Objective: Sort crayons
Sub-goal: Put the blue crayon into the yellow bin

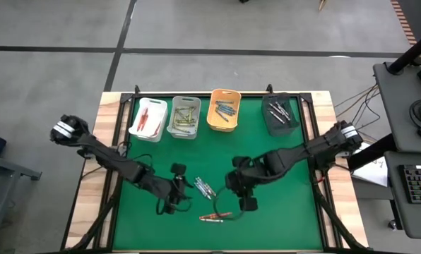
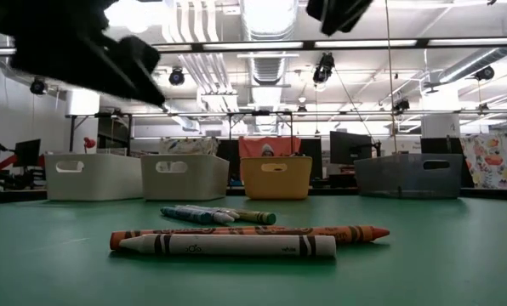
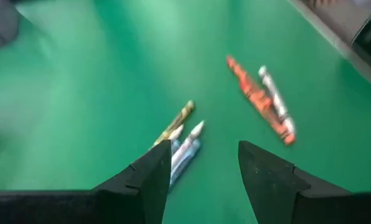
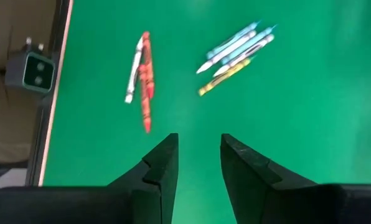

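Note:
Several loose crayons lie flat on the green table. A cluster of blue, grey and olive-yellow crayons (image 1: 204, 188) lies mid-table; it also shows in the left wrist view (image 3: 182, 146) and the right wrist view (image 4: 238, 53). An orange-red crayon (image 1: 220, 214) and a white crayon (image 1: 212, 220) lie side by side nearer the front edge (image 2: 236, 240). My left gripper (image 1: 176, 200) hovers open and empty just left of the cluster (image 3: 201, 177). My right gripper (image 1: 243, 201) hovers open and empty to the right of the crayons (image 4: 198, 162).
Along the far edge stand a white bin (image 1: 148, 120) with red crayons, a pale grey bin (image 1: 184, 117), an orange bin (image 1: 223, 110) and a dark bin (image 1: 280, 114), each holding crayons. Bare green mat lies between the bins and the loose crayons.

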Controlling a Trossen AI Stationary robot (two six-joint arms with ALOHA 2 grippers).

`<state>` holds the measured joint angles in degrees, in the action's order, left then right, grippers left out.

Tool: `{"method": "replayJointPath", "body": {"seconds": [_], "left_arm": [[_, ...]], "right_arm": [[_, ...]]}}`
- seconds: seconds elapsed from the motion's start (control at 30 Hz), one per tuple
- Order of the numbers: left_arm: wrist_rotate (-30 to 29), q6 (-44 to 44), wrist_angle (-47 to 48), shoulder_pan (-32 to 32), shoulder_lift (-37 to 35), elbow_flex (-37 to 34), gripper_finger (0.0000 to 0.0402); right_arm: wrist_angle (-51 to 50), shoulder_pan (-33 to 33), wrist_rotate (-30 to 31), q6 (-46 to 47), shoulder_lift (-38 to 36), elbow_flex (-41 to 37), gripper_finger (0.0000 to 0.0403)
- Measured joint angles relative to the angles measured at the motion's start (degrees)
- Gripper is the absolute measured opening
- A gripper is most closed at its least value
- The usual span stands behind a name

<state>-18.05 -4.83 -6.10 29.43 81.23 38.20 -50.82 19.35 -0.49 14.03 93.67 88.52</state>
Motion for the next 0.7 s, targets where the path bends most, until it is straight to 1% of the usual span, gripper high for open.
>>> {"method": "replayJointPath", "body": {"seconds": [0.1, 0.3, 0.4, 0.6, 0.7], "left_arm": [[0.28, 2.01, 4.81, -1.68, 3.06, 2.43, 0.0170], [4.17, 7.26, 6.08, -3.57, 10.04, 6.71, 0.0170], [4.15, 8.88, 7.77, -3.64, 12.71, 8.78, 0.0170], [4.16, 9.52, 10.70, -5.07, 15.75, 10.81, 0.0170], [6.18, 9.52, 10.66, -6.09, 16.69, 10.76, 0.0170]], "right_arm": [[0.03, 2.11, 0.03, 1.52, -0.02, -1.37, 0.0105], [0.97, 5.01, 0.61, 3.82, -0.57, -4.38, 0.0094], [2.86, 5.68, 0.66, 5.55, -0.89, -6.30, 0.0089], [7.70, 6.28, 0.66, 6.18, -2.42, -10.30, 0.0080], [8.36, 6.30, 0.61, 6.73, -2.64, -11.27, 0.0080]]}}
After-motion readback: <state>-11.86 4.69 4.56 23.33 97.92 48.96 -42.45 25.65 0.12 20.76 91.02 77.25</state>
